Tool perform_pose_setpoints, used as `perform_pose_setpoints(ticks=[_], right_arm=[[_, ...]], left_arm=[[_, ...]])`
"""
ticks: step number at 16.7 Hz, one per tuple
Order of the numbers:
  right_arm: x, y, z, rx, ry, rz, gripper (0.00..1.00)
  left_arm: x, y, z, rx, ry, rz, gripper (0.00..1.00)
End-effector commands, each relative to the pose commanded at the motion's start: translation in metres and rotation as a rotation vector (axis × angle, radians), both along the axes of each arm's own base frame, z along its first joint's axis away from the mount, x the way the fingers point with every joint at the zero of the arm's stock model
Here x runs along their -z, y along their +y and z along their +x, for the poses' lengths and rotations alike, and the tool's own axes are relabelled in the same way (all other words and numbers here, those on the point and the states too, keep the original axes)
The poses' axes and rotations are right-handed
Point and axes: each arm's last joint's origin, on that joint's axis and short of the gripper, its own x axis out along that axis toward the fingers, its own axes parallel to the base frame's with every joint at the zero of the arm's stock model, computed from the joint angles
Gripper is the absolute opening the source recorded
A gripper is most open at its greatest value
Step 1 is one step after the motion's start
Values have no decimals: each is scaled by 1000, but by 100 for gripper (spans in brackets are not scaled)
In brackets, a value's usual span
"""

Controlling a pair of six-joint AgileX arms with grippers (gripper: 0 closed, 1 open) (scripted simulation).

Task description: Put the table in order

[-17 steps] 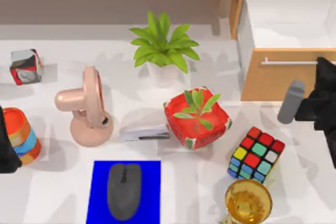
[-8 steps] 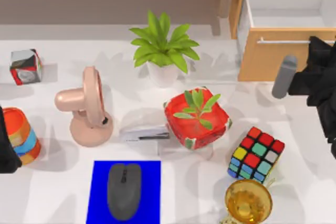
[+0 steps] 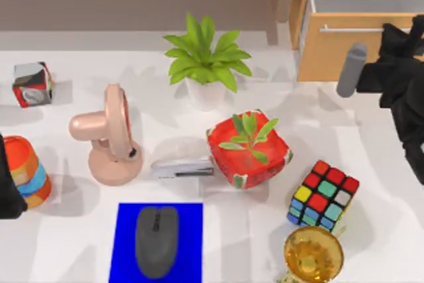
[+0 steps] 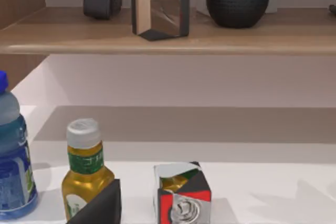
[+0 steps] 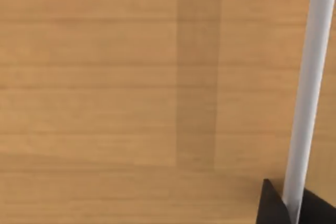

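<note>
1. Wood-fronted drawer (image 3: 338, 48) sits nearly closed at the table's (image 3: 371, 164) far right corner.
2. Right gripper (image 3: 397, 38) is against the drawer's silver handle (image 5: 310, 93); whether its fingers clasp it, I cannot tell.
3. White table spreads beneath a fan (image 3: 109, 134), potted plants and a puzzle cube (image 3: 323, 193).
4. Left gripper (image 3: 8, 183) is parked at the left edge.

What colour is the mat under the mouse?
Solid bright blue mat, with the grey mouse lying on it; it shows best in the top view.
</note>
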Motion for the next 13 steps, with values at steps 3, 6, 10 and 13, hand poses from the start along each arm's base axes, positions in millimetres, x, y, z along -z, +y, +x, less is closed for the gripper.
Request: perform_pose_setpoints(ticks=[3,6,10,13], right_arm=[[1,-1,14,0,9,1,0],[1,-1,13,-1,11,3,0],[3,0,29,-1,16,-1,0],[0,0,58,-1,2,2,0]], left_arm=[[0,0,0,0,0,0,100],[0,0,0,0,0,0,100],[0,0,0,0,0,0,100],[0,0,0,0,0,0,100]])
